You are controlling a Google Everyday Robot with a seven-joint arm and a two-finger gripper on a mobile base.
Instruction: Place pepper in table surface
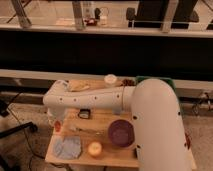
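The pepper [57, 127] is a small reddish-orange lump at the left edge of the light-brown table surface [102, 120]. My gripper [58, 121] hangs down from the end of the white arm [90, 98], right at the pepper. The arm reaches from the right across the back of the table. Whether the pepper rests on the wood or hangs just above it does not show.
A purple bowl [121, 132], a pale yellow-orange round object [94, 148], a blue-grey cloth [67, 148], a small dark object [84, 114] and a thin utensil [87, 130] lie on the table. A white cup [110, 79] and a green tray [150, 80] are behind. A chair base [15, 131] stands left.
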